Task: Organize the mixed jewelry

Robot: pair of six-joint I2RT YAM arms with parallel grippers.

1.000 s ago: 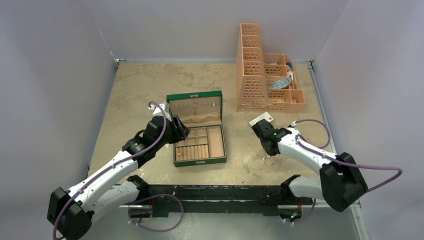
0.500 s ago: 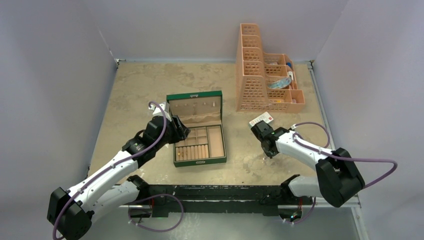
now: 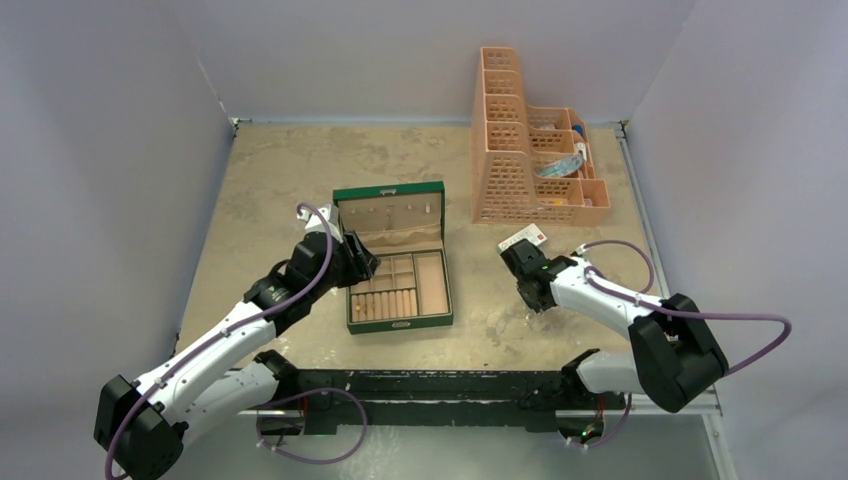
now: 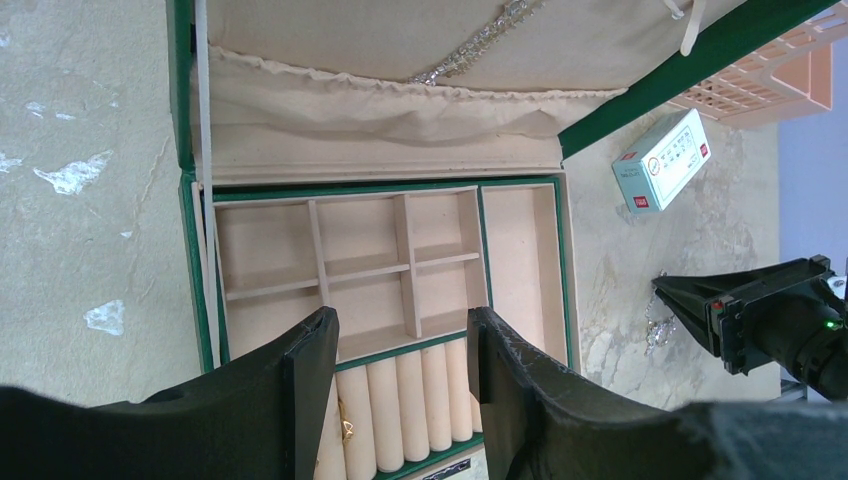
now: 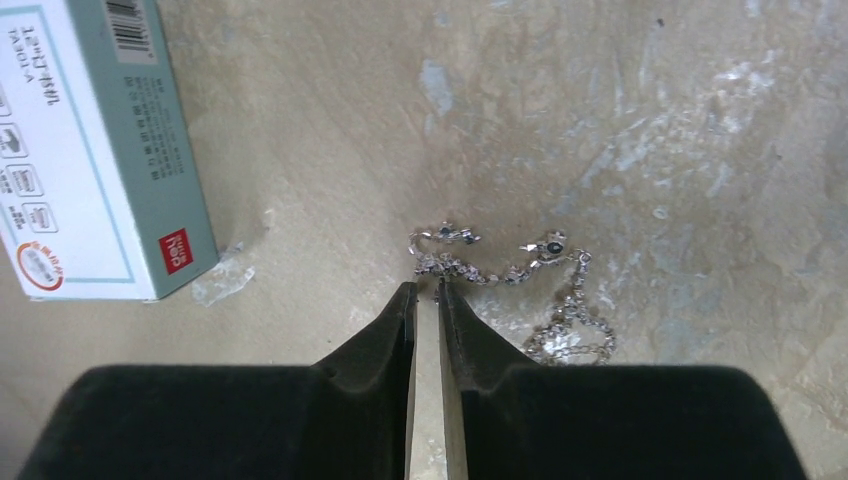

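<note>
Oddly, only my right wrist view clearly shows the chain (image 5: 510,275), which the top view all but loses: it lies on the table (image 5: 700,100) right of the card box (image 5: 90,150), running crosswise from my fingertips, then looping back towards me. My right gripper (image 5: 425,292) points down from a low, outstretched arm, its fingers a narrow slit at the chain's near end; whether they pinch it I cannot tell. My left gripper (image 4: 400,345) hangs half open over the green box (image 4: 565,260).

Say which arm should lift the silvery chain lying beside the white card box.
Right. The right gripper has its tips at the silvery chain; the left gripper hangs open over the green box.
</note>
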